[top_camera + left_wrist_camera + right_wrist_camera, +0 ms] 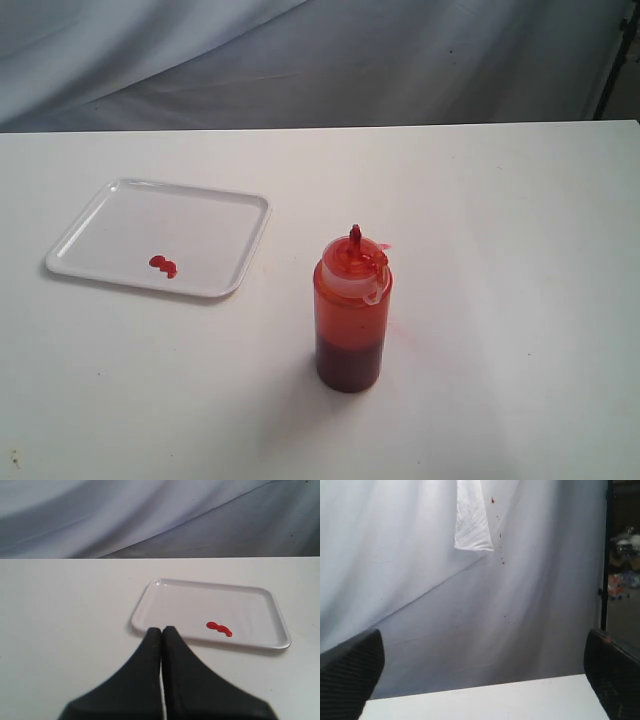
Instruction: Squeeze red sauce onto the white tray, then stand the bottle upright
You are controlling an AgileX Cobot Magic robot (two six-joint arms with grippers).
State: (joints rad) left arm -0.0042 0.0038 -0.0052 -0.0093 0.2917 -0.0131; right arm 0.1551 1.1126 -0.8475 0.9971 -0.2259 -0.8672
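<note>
The bottle stands upright on the table, to the right of the white tray and apart from it. Its nozzle points up and its small cap hangs at the side. A small blob of red sauce lies inside the tray near its front rim. The left gripper has its jaws pressed together on nothing and points toward the tray. The right gripper is spread wide and empty, facing the backdrop. The 2 steps look finished; the next move likely calls only for keeping both arms clear of the bottle.
</note>
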